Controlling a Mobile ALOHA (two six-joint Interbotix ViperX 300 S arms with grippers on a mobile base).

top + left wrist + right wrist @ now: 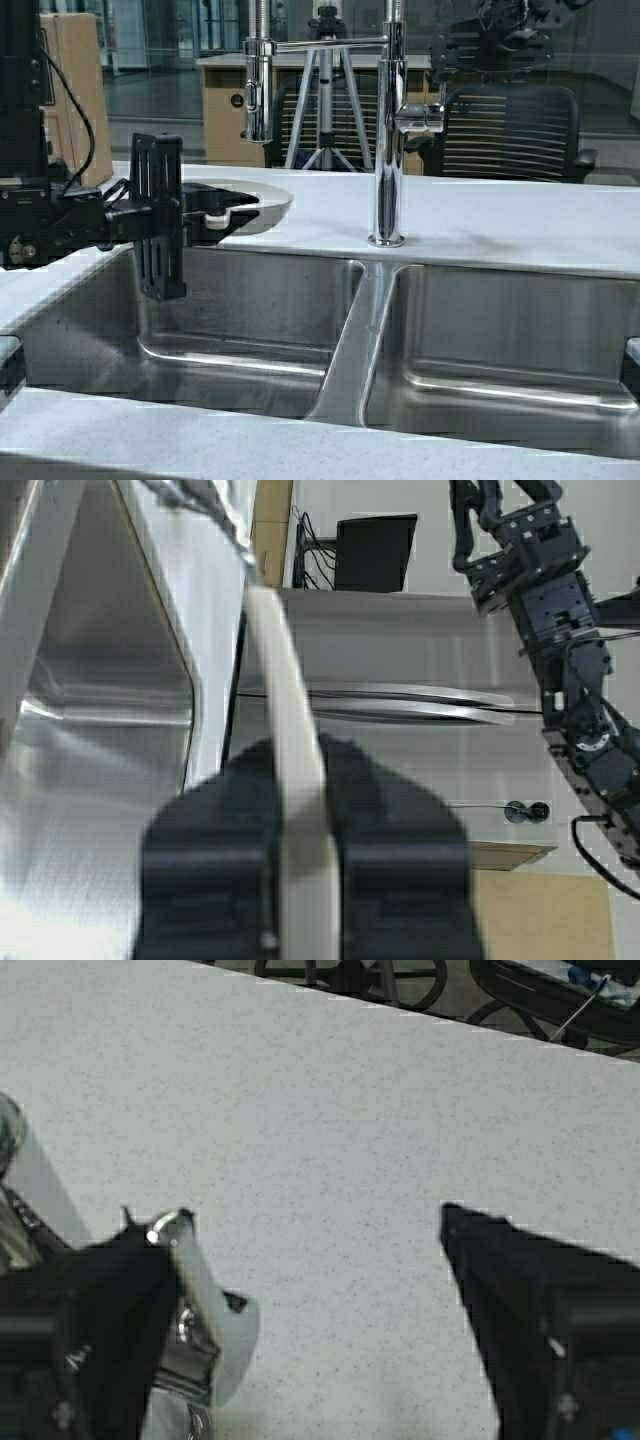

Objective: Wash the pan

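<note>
High view shows the left gripper [215, 212] at the back left corner of the left sink basin [250, 330], its jaws pinched on the rim of the white pan [265, 203], which is held up in the air under the faucet's spout. The faucet [388, 130] stands between the basins. The right gripper [320, 1300] hovers over bare counter, jaws spread wide.
</note>
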